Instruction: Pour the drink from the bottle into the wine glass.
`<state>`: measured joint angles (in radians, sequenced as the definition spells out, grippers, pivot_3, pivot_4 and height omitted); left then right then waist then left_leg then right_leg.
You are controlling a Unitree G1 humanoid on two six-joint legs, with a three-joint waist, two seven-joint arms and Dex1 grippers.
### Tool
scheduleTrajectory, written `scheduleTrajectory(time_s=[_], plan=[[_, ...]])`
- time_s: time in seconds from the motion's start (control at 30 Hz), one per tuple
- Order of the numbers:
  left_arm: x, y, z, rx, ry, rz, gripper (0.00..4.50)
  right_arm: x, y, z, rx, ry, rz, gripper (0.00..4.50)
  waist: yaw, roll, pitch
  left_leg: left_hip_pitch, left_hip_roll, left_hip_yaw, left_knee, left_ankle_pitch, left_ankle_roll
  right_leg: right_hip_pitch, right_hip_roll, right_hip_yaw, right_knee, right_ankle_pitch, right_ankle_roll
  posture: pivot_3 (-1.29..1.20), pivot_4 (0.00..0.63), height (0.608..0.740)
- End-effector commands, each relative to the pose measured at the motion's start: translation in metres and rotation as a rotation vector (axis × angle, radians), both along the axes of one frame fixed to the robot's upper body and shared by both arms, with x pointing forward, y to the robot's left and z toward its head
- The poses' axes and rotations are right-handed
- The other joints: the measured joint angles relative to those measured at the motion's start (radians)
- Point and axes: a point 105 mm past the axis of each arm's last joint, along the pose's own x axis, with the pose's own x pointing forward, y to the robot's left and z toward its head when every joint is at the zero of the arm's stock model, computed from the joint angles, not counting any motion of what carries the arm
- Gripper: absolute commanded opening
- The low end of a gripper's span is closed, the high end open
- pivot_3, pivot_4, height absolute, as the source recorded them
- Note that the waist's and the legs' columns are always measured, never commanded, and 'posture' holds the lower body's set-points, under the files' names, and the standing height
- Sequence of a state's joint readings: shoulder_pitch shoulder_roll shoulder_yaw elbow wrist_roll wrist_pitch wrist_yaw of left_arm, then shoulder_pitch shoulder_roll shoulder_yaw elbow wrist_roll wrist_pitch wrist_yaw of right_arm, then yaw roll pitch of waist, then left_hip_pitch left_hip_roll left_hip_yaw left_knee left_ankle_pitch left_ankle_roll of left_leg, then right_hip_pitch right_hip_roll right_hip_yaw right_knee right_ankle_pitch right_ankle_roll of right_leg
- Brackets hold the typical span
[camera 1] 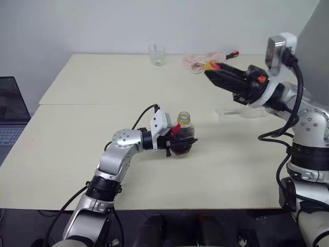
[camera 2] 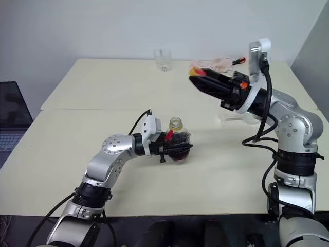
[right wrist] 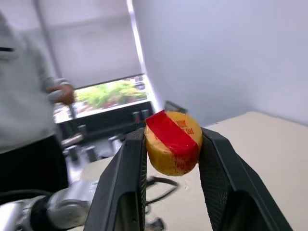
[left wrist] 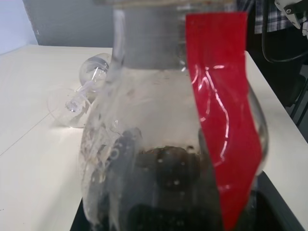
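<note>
Fingers, left gripper point(camera 2: 177, 145): clamped round the belly of the bottle point(camera 1: 183, 137), which is upright above the table point(camera 1: 77, 149), neck uncapped, the drink point(left wrist: 163, 187) low between my fingers; held steady, I judge, for pouring. Fingers, right gripper point(right wrist: 172, 144): pinched on the yellow-and-red cap point(right wrist: 173, 142), lifted clear above and well apart from the bottle. Wine glass point(camera 1: 241, 110): on its side beyond the bottle, below my right hand, unfilled. Left forearm level, pointing rightward; right raised, aimed leftward.
</note>
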<state>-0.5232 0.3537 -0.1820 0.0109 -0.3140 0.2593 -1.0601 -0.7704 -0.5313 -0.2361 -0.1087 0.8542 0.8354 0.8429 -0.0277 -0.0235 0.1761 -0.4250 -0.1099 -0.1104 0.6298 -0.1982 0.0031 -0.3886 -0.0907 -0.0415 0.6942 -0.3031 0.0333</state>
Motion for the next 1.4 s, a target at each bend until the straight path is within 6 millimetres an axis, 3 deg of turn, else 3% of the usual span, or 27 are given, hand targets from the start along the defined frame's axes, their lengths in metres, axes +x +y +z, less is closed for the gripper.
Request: scheduleTrajectory(time_s=[0.03,0.1,0.23,0.43,0.57,0.77,0.9,1.03,1.17,1.27,1.4], plan=[[-0.003,0.001,0.01,-0.019,-0.037,-0.01,1.64,0.015,-0.045,-0.03,-0.088,0.023,-0.332,1.2,0.004,0.0,0.0,0.0,0.0,0.0,0.0,0.0,0.0,0.0,0.0,0.0,0.0,0.0,0.0,0.0,0.15,0.74],[-0.003,0.001,0.009,-0.02,-0.034,-0.009,1.64,0.019,-0.075,-0.065,-0.18,0.091,-0.541,1.2,0.015,-0.001,0.0,0.0,0.0,0.0,0.0,0.0,0.0,0.001,-0.001,-0.001,-0.001,0.0,0.0,0.0,0.15,0.74],[-0.002,0.0,0.006,-0.021,-0.023,-0.018,1.64,0.015,-0.113,-0.108,-0.307,0.175,-0.798,1.2,0.014,0.001,-0.001,0.0,-0.001,0.003,0.0,0.0,0.0,-0.001,-0.001,0.002,0.002,0.0,0.0,0.0,0.15,0.74],[-0.001,-0.013,0.008,-0.03,-0.027,-0.071,1.64,0.003,-0.145,-0.167,-0.328,0.308,-1.025,1.19,0.005,0.001,-0.001,0.001,0.0,0.003,0.0,0.0,0.001,0.0,0.0,0.002,0.002,0.0,0.0,0.0,0.15,0.74],[0.0,-0.016,0.009,-0.031,-0.031,-0.088,1.64,-0.005,-0.146,-0.193,-0.373,0.378,-1.01,1.19,0.003,0.001,-0.001,0.001,0.0,0.003,0.0,0.0,0.001,0.0,0.0,0.002,0.002,0.0,0.0,0.0,0.15,0.74],[0.002,-0.015,0.009,-0.027,-0.032,-0.088,1.64,-0.005,-0.148,-0.177,-0.357,0.346,-0.994,3.24,-0.001,0.001,-0.001,0.002,0.0,0.003,0.0,0.0,0.001,0.0,0.001,0.002,0.002,0.0,0.0,0.0,0.15,0.74],[0.004,-0.012,0.009,-0.027,-0.034,-0.071,1.64,-0.005,-0.14,-0.143,-0.361,0.277,-0.899,4.49,0.0,0.001,-0.001,0.002,0.0,0.003,0.0,0.0,0.001,0.001,0.001,0.002,0.002,0.0,0.0,0.0,0.15,0.74],[0.01,-0.004,0.009,-0.026,-0.041,-0.017,1.64,-0.003,-0.123,-0.097,-0.339,0.177,-0.79,4.5,-0.002,0.001,-0.001,0.002,0.001,0.003,0.0,-0.002,0.004,0.001,0.001,0.002,0.002,0.0,0.0,0.0,0.15,0.74],[0.026,0.022,0.008,-0.025,-0.052,0.123,1.64,0.008,-0.095,-0.065,-0.145,0.16,-0.7,4.5,-0.003,0.0,0.0,0.002,0.001,0.002,0.0,-0.002,0.004,0.001,0.001,0.001,0.002,0.0,0.0,0.0,0.15,0.74],[0.056,0.064,0.007,-0.036,-0.083,0.379,1.64,0.014,-0.063,-0.078,-0.061,0.239,-0.62,4.5,-0.003,0.0,-0.001,0.004,0.002,0.002,-0.001,-0.002,0.004,0.002,0.001,0.002,0.002,0.0,0.0,0.0,0.15,0.74],[0.083,0.109,0.004,-0.061,-0.088,0.628,1.64,0.019,-0.042,-0.096,-0.019,0.342,-0.603,4.5,0.0,0.0,-0.001,0.003,0.001,0.002,-0.001,0.0,0.001,0.0,0.001,0.002,0.001,0.0,0.0,0.0,0.15,0.74]])
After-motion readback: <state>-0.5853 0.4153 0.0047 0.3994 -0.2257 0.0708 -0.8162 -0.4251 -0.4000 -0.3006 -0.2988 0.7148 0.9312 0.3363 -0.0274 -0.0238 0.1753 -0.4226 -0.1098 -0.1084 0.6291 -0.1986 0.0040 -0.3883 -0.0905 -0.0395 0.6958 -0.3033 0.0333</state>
